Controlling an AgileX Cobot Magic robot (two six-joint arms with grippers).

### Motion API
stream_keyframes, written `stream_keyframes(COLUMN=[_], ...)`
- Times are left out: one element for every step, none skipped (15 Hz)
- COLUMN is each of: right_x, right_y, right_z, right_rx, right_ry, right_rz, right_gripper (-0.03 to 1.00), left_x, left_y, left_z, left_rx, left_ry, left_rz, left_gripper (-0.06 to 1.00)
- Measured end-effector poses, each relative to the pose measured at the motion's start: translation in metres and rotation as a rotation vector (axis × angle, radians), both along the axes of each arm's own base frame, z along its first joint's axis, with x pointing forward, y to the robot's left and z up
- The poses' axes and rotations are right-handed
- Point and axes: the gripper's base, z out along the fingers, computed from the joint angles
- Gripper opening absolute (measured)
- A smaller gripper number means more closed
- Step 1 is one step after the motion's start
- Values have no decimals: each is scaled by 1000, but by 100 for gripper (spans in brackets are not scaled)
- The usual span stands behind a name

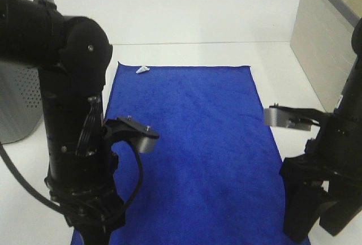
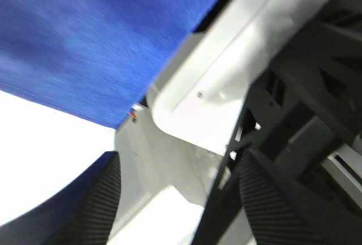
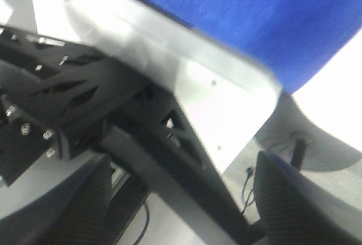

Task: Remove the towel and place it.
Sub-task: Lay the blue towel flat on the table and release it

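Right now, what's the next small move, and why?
Probably back both arms up and away. The towel lies flat and spread on the table. The left claw over its left edge and the right claw beside its right edge both look open and empty, so it seems already placed.

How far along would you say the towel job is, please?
The royal-blue plush rectangular towel lies spread flat on the white table, so it looks placed. Nothing is in hand: the left gripper and right gripper hang near its side edges, holding nothing. Only withdrawing the arms seems left.
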Motion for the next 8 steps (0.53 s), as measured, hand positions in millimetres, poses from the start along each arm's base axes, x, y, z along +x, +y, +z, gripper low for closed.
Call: stream_keyframes(right_x=[8, 17, 27, 37, 47, 56, 66, 78], right_y=[0, 0, 0, 0, 1, 1, 0, -2], right_z=[9, 18, 27, 36, 47, 58, 67, 77], right_rx=[-19, -39, -60, -80, -92, -103, -116, -116], right_ry=[-49, -90, -132, -183, -236, -280, -314, -345], right_rz=[0, -7, -17, -24, -30, -38, -47, -78], right_gripper=[70, 70, 70, 70, 70, 70, 70, 70], left_x=[8, 17, 28, 40, 55, 69, 82, 98], left_y=[-2, -2, 0, 4, 9, 15, 23, 35], left_z=[10, 17, 24, 31, 41, 51, 61, 72], left_rx=[-3, 3, 7, 4, -11, -31, -45, -52], left_ry=[-52, -99, -142, -180, -218, -255, -294, -339], left_rz=[1, 18, 42, 75, 116, 155, 195, 248], left_gripper=[59, 59, 59, 59, 59, 59, 59, 59])
